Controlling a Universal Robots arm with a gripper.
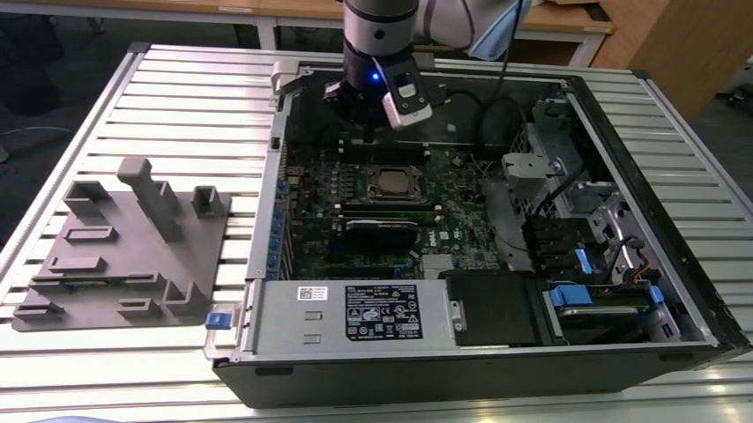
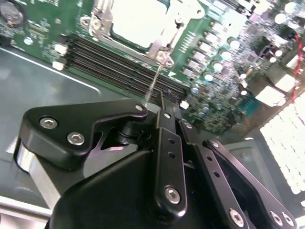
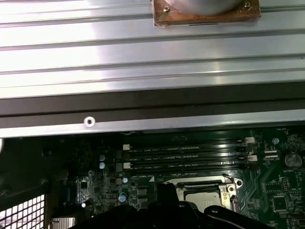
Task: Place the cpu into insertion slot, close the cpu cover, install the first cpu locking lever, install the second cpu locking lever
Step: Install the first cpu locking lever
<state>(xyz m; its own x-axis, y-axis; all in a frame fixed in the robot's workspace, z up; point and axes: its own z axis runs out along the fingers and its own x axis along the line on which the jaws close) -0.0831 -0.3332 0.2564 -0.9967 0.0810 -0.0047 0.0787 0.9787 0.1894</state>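
The cpu (image 2: 137,20) lies flat in the insertion slot (image 1: 394,183), its pale metal top showing through the cpu cover (image 2: 104,18), which lies down around it. A thin silver locking lever (image 2: 156,76) stands up from the socket's edge towards my gripper (image 2: 169,97). The black fingers are shut together with nothing between them, and the lever's free end sits right beside their tips. I cannot tell whether they touch. In the exterior view my gripper (image 1: 367,132) hangs over the far memory slots, just beyond the socket. In the first wrist view the socket (image 3: 205,191) shows beside my gripper (image 3: 164,191).
The open computer case (image 1: 659,176) lies on a slatted aluminium table (image 1: 176,97). Long black memory slots (image 2: 114,62) run beside the socket. A grey moulded fixture (image 1: 123,256) sits at the exterior view's left. Drive cages and cables (image 1: 588,238) fill the case's right side.
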